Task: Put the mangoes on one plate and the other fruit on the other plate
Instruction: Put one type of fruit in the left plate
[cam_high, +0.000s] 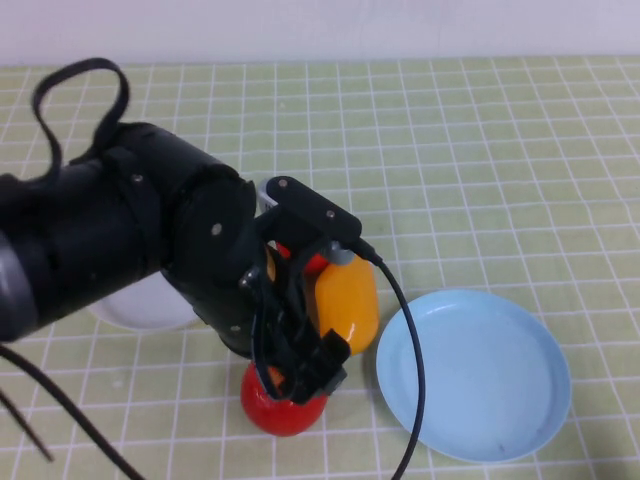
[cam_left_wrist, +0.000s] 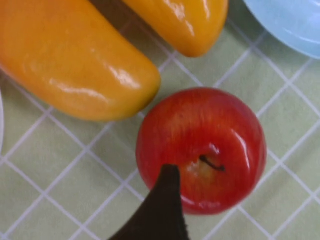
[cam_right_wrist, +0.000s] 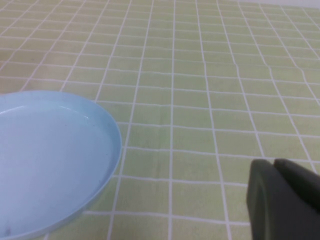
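Note:
My left gripper (cam_high: 305, 368) hangs open just above a red apple (cam_high: 283, 412) near the table's front edge. In the left wrist view one dark finger (cam_left_wrist: 162, 212) overlaps that apple (cam_left_wrist: 200, 147); the other finger is out of frame. One mango (cam_high: 347, 300) lies just behind the apple, and both mangoes (cam_left_wrist: 75, 60) (cam_left_wrist: 185, 20) show in the left wrist view. A second apple (cam_high: 312, 263) peeks out behind the arm. The blue plate (cam_high: 475, 375) is empty at the right. The white plate (cam_high: 140, 305) is mostly hidden by the arm. My right gripper (cam_right_wrist: 274, 165) is shut, empty, beside the blue plate (cam_right_wrist: 50, 160).
The bulky left arm (cam_high: 130, 240) and its black cable (cam_high: 410, 380) cover the middle of the green checked cloth (cam_high: 480, 170). The cable runs down across the blue plate's left rim. The right arm does not show in the high view.

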